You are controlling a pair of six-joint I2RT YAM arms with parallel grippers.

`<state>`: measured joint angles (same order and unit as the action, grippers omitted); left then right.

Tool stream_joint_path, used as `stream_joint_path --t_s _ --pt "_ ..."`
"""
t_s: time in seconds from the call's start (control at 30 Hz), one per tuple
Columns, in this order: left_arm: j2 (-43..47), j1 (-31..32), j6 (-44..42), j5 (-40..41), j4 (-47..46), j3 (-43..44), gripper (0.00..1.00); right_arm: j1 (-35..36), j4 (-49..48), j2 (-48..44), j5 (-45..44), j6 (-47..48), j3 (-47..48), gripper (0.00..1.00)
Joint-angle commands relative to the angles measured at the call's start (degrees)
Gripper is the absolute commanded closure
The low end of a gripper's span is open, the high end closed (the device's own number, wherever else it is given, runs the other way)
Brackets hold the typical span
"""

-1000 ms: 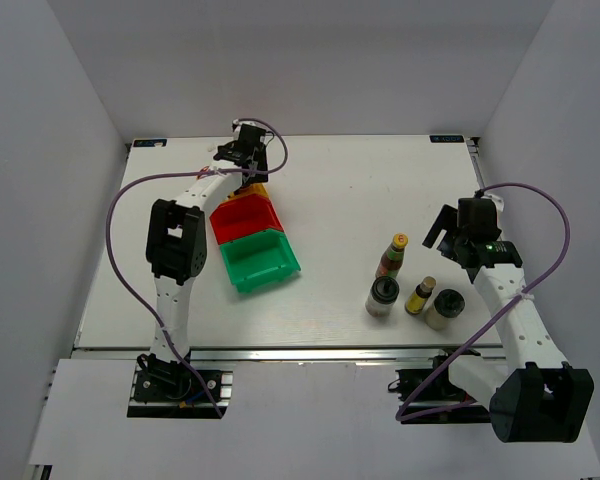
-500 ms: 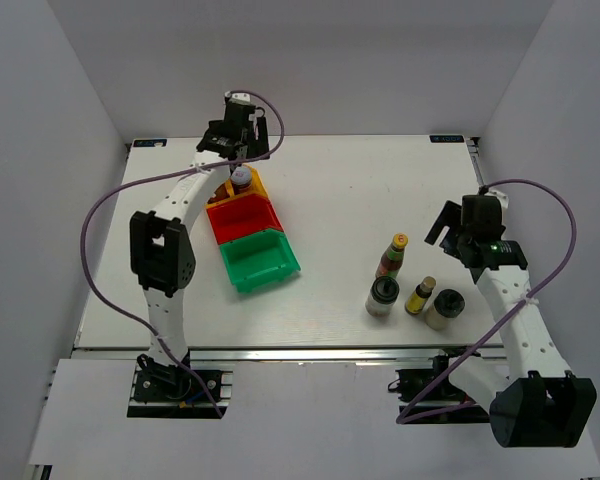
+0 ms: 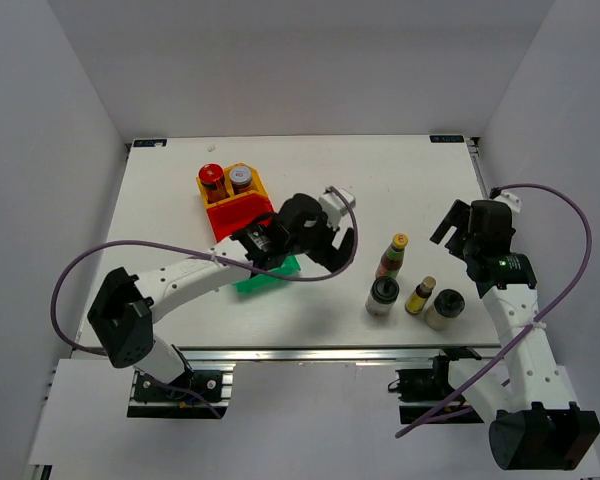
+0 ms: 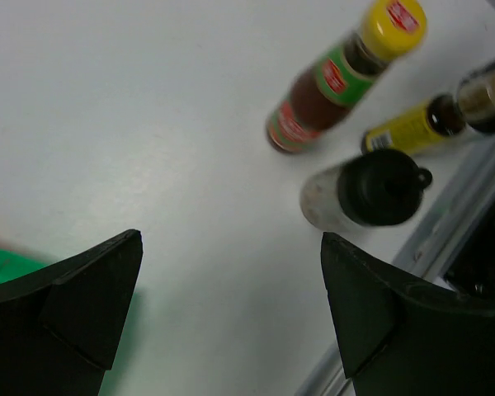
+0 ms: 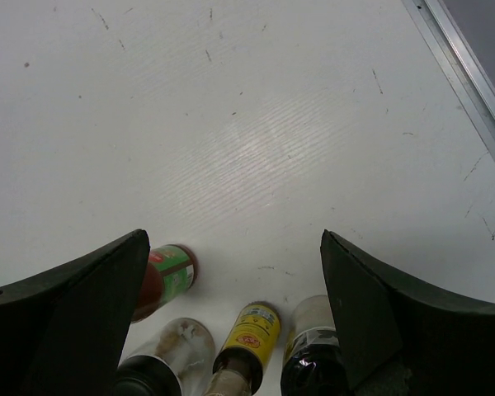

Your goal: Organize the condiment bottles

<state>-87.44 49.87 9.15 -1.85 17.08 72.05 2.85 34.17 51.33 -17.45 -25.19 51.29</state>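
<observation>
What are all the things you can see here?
red-capped jar: 1, red cap, in the yellow bin
silver-capped jar: 1, silver cap, same bin
black-lidded jars: 2, black lids, front right
bottles: 2, tall yellow-capped one behind the left of those jars, short tan-capped one between them
yellow bin: 1, back left
red bin: 1, next to it
green bin: 1, mostly under the left arm
table: 1, white
left gripper: 1, black, open, empty
right gripper: 1, black, open, empty
</observation>
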Motion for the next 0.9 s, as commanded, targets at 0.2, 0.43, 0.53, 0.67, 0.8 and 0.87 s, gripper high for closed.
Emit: stream_joint_path --t_s 0.2,0.43,0.53,0.67,0.8,0.87 --pt "-3.8 10.4 -3.7 -3.6 -3.8 0.4 0.02 -0.2 -2.3 -2.3 0.1 -0.7 -1.8 0.11" --pt "-10.9 15.4 -4.3 -4.2 -5.6 2.8 0.02 -0.2 -2.4 -0.7 1.4 -0.5 -1.6 0.11" --pt "-14.0 16.3 -4.1 -3.6 -5.9 5.2 0.02 -0.2 -2.4 -0.4 1.9 -0.2 -1.6 0.11" --pt "-17.7 16.5 -3.2 0.3 -5.7 8.4 0.02 -0.2 -2.4 -0.7 1.9 -0.3 -1.9 0.11" --pt "-22.2 16.6 -3.2 3.3 -3.6 11.9 0.02 -0.2 -2.6 -1.1 1.5 -0.2 -1.9 0.11" --pt "-23.5 16.7 -3.3 3.9 -3.1 13.4 0.02 -0.2 -2.5 -1.1 1.3 -0.2 -1.9 0.11"
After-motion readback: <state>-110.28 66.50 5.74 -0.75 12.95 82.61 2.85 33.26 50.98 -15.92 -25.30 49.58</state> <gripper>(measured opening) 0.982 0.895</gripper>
